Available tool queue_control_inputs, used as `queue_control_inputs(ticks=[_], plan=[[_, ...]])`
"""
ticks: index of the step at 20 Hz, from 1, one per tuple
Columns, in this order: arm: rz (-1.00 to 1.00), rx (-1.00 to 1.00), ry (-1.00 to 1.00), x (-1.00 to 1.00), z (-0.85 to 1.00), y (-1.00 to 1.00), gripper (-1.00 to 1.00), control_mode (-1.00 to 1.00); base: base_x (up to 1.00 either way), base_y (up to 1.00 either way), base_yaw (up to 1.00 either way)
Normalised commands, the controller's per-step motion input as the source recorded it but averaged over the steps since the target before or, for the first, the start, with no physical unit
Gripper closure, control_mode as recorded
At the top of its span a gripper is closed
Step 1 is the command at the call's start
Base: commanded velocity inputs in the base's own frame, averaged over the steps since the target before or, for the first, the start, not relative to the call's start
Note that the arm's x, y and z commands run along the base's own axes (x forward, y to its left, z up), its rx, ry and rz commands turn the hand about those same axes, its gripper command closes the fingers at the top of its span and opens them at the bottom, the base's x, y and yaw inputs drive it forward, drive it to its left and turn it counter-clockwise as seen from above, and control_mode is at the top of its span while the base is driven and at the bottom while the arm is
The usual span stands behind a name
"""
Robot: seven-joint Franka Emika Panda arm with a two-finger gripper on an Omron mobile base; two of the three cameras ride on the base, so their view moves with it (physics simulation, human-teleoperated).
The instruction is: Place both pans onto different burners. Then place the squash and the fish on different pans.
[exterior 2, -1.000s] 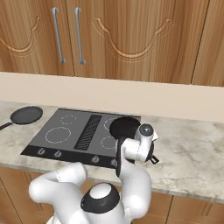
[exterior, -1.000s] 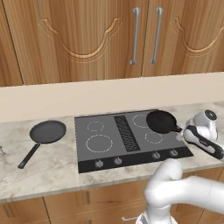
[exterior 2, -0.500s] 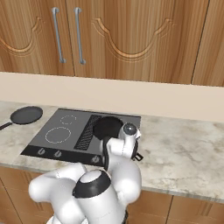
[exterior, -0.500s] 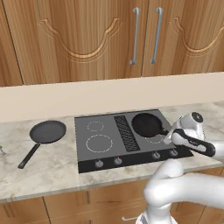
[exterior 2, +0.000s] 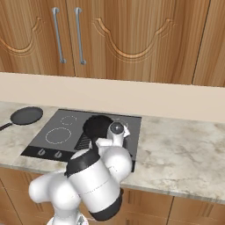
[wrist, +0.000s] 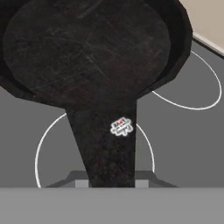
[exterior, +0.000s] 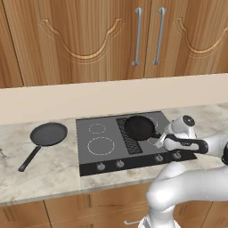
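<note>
Counting two pans (exterior: 49,134), four burners (exterior: 101,145).

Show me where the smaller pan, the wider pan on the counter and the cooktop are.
smaller pan (exterior: 139,127), left base view, on its dark inner floor.
wider pan (exterior: 49,134), left base view, middle of its round bowl.
cooktop (exterior: 100,156), left base view, bare grey surface below the large front burner ring.

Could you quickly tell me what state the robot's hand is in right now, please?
Hand: shut on the handle of the smaller pan, carrying it over the cooktop.
</note>
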Motion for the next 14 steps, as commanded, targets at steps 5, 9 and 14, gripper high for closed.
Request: queue_control_inputs(ticks=[5, 9, 14], plan=[[0.02, 0.0, 0.0, 0.04, 0.31, 0.27, 1.0, -1.0, 0.0, 0.0, 0.0], [0.02, 0.0, 0.0, 0.17, 0.28, 0.23, 1.0, -1.0, 0.0, 0.0, 0.0], [0.05, 0.0, 0.0, 0.32, 0.21, 0.25, 1.0, -1.0, 0.0, 0.0, 0.0]])
